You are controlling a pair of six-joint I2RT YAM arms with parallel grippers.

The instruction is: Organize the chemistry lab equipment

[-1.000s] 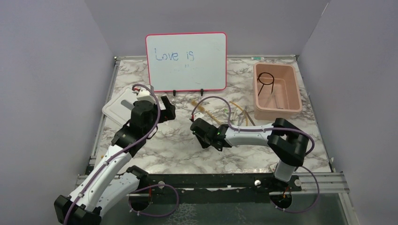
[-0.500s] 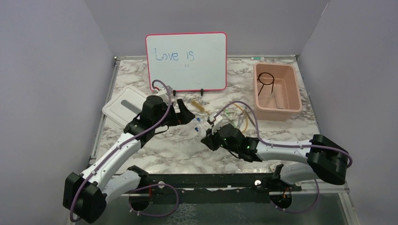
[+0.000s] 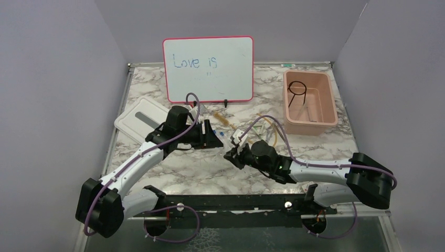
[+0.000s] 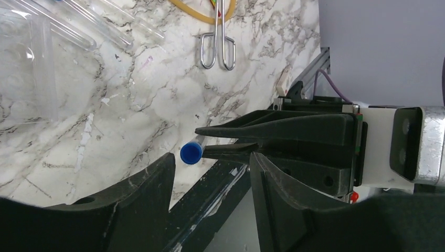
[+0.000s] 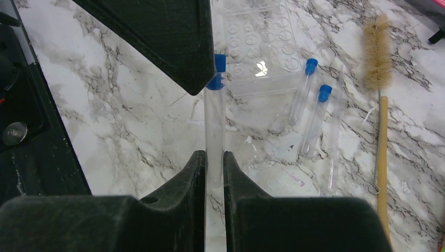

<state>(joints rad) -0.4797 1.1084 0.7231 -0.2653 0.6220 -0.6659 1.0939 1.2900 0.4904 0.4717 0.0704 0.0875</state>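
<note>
My right gripper (image 5: 214,157) is shut on a clear tube (image 5: 214,126) with a blue cap (image 5: 219,67) and holds it above the marble table. My left gripper (image 4: 210,160) faces that capped end with its jaws apart; the cap (image 4: 191,153) sits just off its left finger (image 4: 141,194), not pinched. In the top view the two grippers meet mid-table, left (image 3: 214,138) and right (image 3: 232,153). Two more blue-capped tubes (image 5: 314,105) lie on the table, along with metal scissors (image 4: 218,44) and an amber tube (image 4: 191,9).
A clear tube rack (image 5: 257,47) and a bristle brush (image 5: 379,52) lie near the tubes. A pink bin (image 3: 325,107) at the back right holds a black wire ring (image 3: 297,86). The red-framed whiteboard (image 3: 208,68) stands at the back. A white lid (image 3: 137,119) lies left.
My left arm has swung right, up to the capped end of the tube, and its jaws have narrowed. The right arm has risen, still gripping the tube.
</note>
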